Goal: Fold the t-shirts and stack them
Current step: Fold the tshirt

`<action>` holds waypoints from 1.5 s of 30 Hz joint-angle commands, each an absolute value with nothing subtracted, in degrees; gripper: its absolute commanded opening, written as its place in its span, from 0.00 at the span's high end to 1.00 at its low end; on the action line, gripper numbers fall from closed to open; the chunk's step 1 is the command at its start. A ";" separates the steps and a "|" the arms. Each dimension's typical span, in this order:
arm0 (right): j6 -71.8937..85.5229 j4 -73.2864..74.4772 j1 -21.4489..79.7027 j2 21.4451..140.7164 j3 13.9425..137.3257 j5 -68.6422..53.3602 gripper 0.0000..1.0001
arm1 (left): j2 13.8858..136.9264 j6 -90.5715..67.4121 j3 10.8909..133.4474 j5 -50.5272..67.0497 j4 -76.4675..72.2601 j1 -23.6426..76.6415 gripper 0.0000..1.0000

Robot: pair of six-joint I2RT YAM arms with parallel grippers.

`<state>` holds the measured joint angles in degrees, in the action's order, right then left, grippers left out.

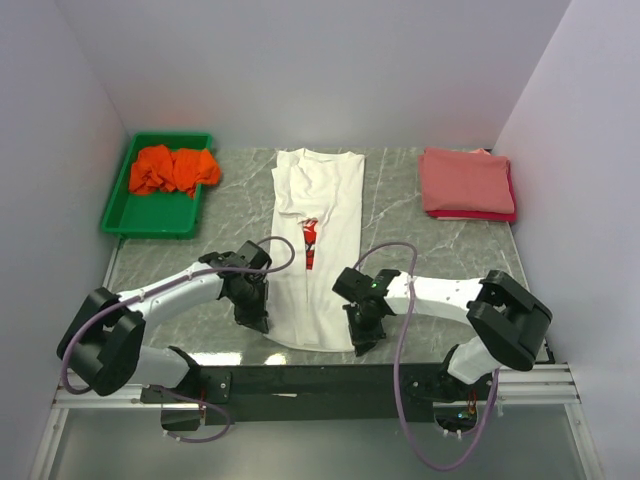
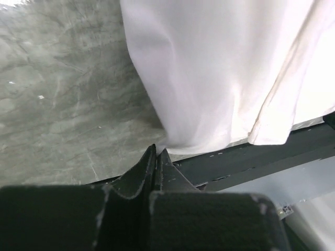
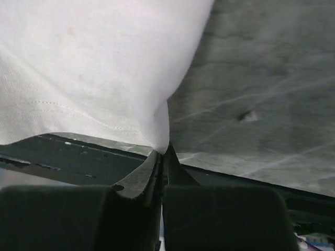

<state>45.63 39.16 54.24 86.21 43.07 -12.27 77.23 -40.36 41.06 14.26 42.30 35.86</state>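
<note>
Now I grip one white t-shirt [image 1: 318, 250].
Left gripper [image 2: 156, 152], right gripper [image 3: 165, 151] closed on its hem corners; one orange t-shirt [image 1: 172, 168] to its left, two stacked t-shirts [image 1: 465, 182] right.

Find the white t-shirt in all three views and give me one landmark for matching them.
Top external: white t-shirt lies lengthwise at centre, its hem between the left gripper and the right gripper.
Left wrist: white t-shirt fills the upper right, a hem corner at the shut gripper.
Right wrist: white t-shirt fills the upper left, a hem corner pinched likewise.
Shared landmark: the dark rail just below the hem.
</note>
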 commanded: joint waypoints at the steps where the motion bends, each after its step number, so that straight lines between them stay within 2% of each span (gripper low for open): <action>1: 46.49 43.58 54.58 83.32 45.35 -6.51 1.00 | 74.45 -41.84 44.12 11.60 44.20 36.12 1.00; 9: 46.23 49.39 53.97 83.23 50.62 -2.82 1.00 | 72.95 -41.93 48.86 10.98 46.67 36.12 1.00; 18: 44.74 51.95 48.96 83.50 57.21 1.06 1.00 | 76.02 -40.70 54.83 8.35 46.85 35.86 1.00; 45: 34.02 51.68 35.95 101.24 78.57 2.90 1.00 | 94.82 -37.27 72.68 0.18 42.02 30.06 1.00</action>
<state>36.27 51.55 37.54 99.13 74.46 1.06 92.58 -38.35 69.60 2.09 44.40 31.59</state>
